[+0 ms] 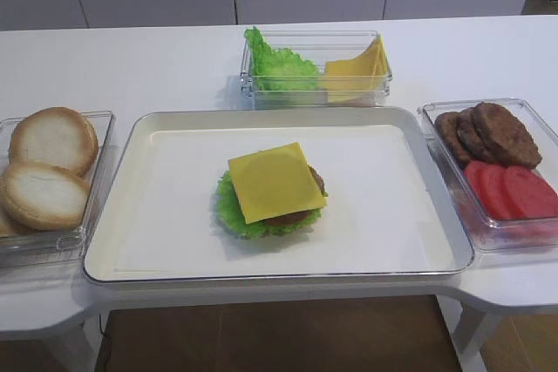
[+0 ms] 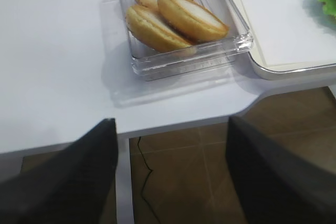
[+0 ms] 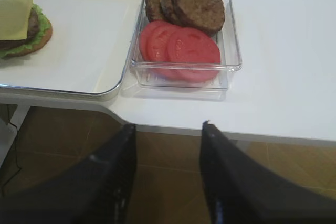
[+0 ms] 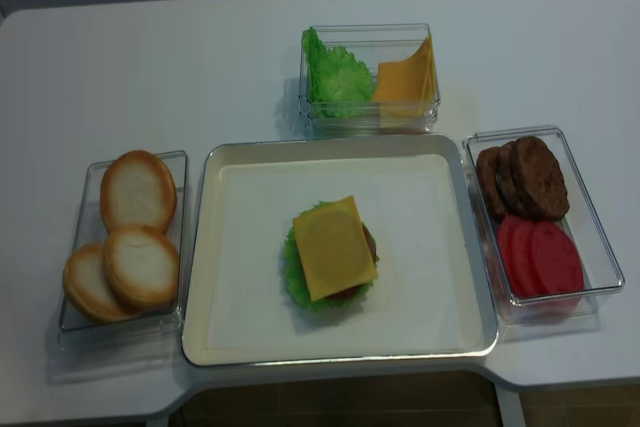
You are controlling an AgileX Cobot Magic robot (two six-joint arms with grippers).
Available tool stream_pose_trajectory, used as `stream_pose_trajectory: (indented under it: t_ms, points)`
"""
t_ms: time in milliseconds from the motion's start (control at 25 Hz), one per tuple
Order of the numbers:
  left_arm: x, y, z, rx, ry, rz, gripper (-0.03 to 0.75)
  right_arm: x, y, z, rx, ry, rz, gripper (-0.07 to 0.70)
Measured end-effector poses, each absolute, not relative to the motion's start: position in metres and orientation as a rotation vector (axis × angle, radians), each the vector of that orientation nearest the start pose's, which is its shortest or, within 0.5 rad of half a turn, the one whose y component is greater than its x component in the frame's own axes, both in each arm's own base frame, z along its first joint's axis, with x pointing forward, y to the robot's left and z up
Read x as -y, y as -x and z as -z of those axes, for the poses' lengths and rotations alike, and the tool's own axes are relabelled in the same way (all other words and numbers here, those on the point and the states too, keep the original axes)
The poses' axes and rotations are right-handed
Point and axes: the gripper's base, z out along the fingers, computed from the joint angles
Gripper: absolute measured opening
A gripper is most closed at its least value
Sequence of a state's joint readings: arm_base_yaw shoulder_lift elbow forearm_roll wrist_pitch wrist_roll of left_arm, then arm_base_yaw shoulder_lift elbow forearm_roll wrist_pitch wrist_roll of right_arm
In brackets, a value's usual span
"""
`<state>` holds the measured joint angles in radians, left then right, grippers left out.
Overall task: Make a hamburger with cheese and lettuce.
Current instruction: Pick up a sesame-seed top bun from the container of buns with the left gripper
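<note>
The hamburger stack (image 1: pixel 272 189) lies in the middle of the white tray (image 1: pixel 174 128). The flat yellow cheese (image 1: pixel 275 180) is its top layer, over a brown patty (image 1: pixel 301 213) and the ruffled lettuce (image 1: pixel 228 206). No sesame bun top is in view. The stack also shows in the second high view (image 4: pixel 333 247) and at the left edge of the right wrist view (image 3: pixel 23 27). My right gripper (image 3: pixel 168 126) is open and empty over the floor, in front of the table edge. My left gripper (image 2: pixel 171 120) is open and empty in front of the table's left edge.
A clear box of pale bun halves (image 1: pixel 52 172) stands left of the tray, near my left gripper (image 2: pixel 173 19). A box of dark patties and tomato slices (image 1: pixel 501 163) stands on the right (image 3: pixel 184 30). A box with a lettuce clump and cheese slices (image 1: pixel 314 67) stands behind.
</note>
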<state>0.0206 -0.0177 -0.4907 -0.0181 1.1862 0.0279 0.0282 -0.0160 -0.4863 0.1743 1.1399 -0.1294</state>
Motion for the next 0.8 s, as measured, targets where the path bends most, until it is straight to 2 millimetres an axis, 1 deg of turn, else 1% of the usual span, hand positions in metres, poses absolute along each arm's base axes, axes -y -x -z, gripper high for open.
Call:
stream_pose_trajectory:
  t_ms: [800]
  points:
    - [0.0018, 0.0122, -0.2648, -2.161, -0.010, -0.006, 0.478, -0.0141, 0.0104, -0.2681, -2.104, 0.183, -0.151, 0.319]
